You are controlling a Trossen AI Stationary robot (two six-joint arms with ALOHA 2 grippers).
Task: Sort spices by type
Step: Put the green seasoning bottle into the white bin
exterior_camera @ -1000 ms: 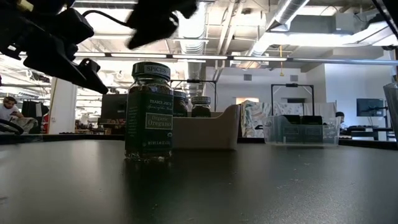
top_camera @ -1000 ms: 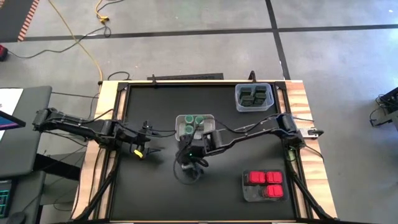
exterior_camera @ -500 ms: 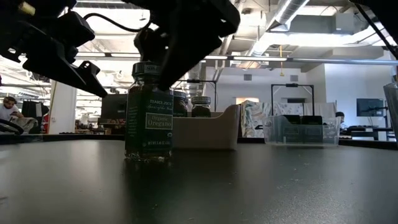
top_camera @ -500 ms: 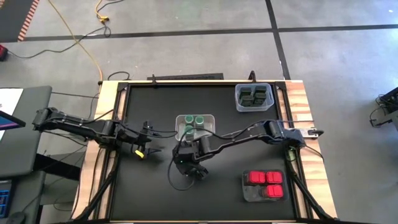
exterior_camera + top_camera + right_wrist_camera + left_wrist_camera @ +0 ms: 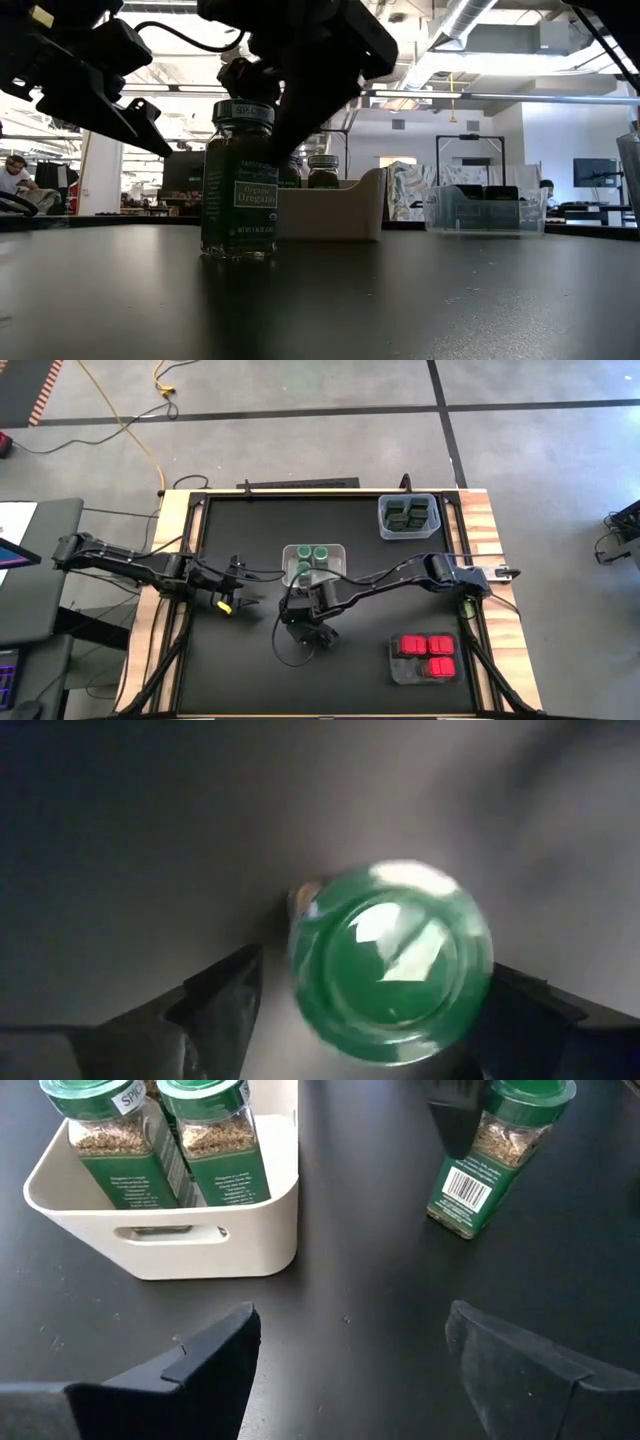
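The right gripper hangs directly over a lone green-lidded jar standing upright on the black table, its two dark fingers spread to either side of the lid with a gap showing on at least one side; they straddle the jar but I would not call it gripped yet. The jar's long axis runs straight up between the fingers, so, as I judge it, the coming move turns on a plain vertical relation: the fingers need to settle a little lower around the lid or neck and close from both sides. In the low view the jar stands square on its base with the right arm's dark bulk pressed close over its cap. Outward from there, beyond the jar from the fingers, sits the white bin holding other green-lidded jars, the likely place for this one. The left gripper waits well off to the side, fingers parted and holding nothing, looking toward both bin and jar, so the right arm is plainly the nearer. Farther out, a clear tray of dark tins sits at the far right corner and a grey tray of red boxes at the near right.
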